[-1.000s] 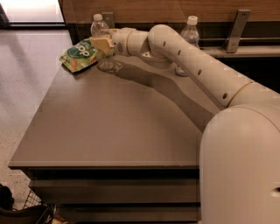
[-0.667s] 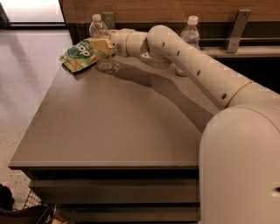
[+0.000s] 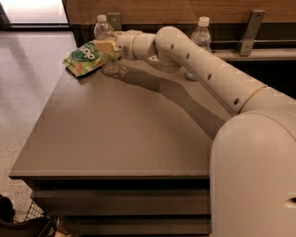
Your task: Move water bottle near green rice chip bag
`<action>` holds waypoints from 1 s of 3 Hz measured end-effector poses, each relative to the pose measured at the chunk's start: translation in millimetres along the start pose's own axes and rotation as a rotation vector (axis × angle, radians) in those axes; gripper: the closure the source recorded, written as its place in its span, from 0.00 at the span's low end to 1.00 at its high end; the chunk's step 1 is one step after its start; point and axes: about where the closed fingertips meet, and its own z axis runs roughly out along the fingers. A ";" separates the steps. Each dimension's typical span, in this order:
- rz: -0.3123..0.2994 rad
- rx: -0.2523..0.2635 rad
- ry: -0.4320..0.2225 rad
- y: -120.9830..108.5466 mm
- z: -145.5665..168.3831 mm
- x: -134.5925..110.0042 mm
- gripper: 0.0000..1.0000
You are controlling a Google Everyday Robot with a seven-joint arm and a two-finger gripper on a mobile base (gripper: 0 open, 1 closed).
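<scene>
The gripper [image 3: 107,47] was clamped around the middle of the water bottle [image 3: 103,31], which stood upright at the far left corner of the table [image 3: 115,134], its contents impossible to make out. The green rice chip bag [image 3: 83,56] lay just beside it at 9 o'clock. A second capped bottle [image 3: 201,33] stood well apart at 3 o'clock, behind the arm [image 3: 203,65].

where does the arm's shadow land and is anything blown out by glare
Camera view: the arm casts a shadow diagonally over the table, from the gripper at the water bottle beside the green rice chip bag back toward the robot; camera view: the floor at top left glares white.
</scene>
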 end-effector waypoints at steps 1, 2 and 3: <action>0.000 0.000 0.000 0.1 0.1 -0.1 0.64; 0.000 0.000 0.000 0.2 0.2 -0.1 0.41; 0.001 -0.004 0.000 2.3 2.3 0.1 0.10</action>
